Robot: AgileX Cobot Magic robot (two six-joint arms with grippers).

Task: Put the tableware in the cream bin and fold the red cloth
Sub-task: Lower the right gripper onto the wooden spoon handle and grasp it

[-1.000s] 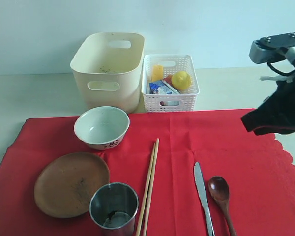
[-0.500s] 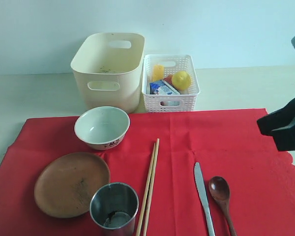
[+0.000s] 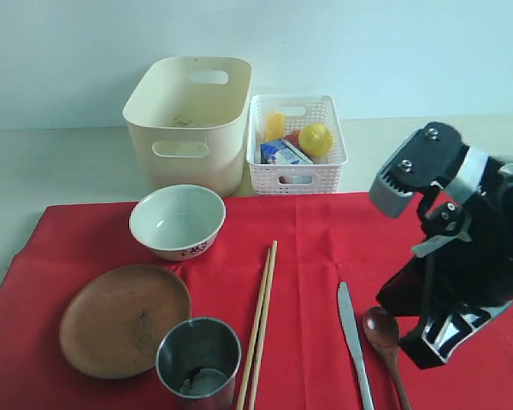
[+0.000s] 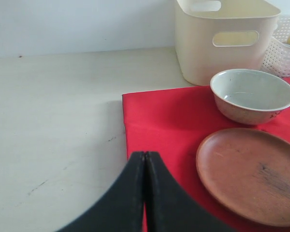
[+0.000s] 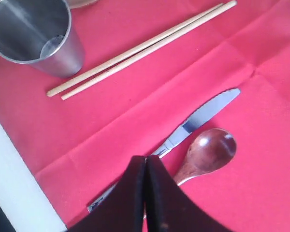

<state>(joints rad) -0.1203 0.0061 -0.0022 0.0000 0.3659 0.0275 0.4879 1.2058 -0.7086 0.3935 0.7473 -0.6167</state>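
quick count of the tableware: one bowl (image 3: 177, 220), one plate (image 3: 124, 319), one cup (image 3: 198, 354), two chopsticks (image 3: 261, 316), one knife (image 3: 351, 333), one spoon (image 3: 380, 327). so seven pieces, and all of them lie on the one cloth (image 3: 325, 239), outside the one bin (image 3: 188, 120).

the bowl is the piece nearest the bin, just in front of it. the plate and cup are further out from the bin past the bowl, with the cup just beside the plate's rim. the chopsticks lie side by side, pointing roughly away from the bin. the knife and spoon lie parallel and are the pieces furthest from the bin.

the cloth is spread flat on the surface (image 3: 68, 162), unfolded, and its far edge runs close to the bin's base.

other stuff: one white basket (image 3: 295, 171) just beside the bin, holding a lemon (image 3: 315, 138), a carton (image 3: 282, 154), a yellow block and something red i can't make out.

two tools, both clenched with nothing between the fingers. the right tool (image 5: 145, 162) hangs over the knife and spoon handles and hides part of each; can't tell if it touches them. the right arm (image 3: 462, 248) covers the cloth on the side far from the bin. the left tool (image 4: 144, 157) sits over the cloth's side edge near the plate.
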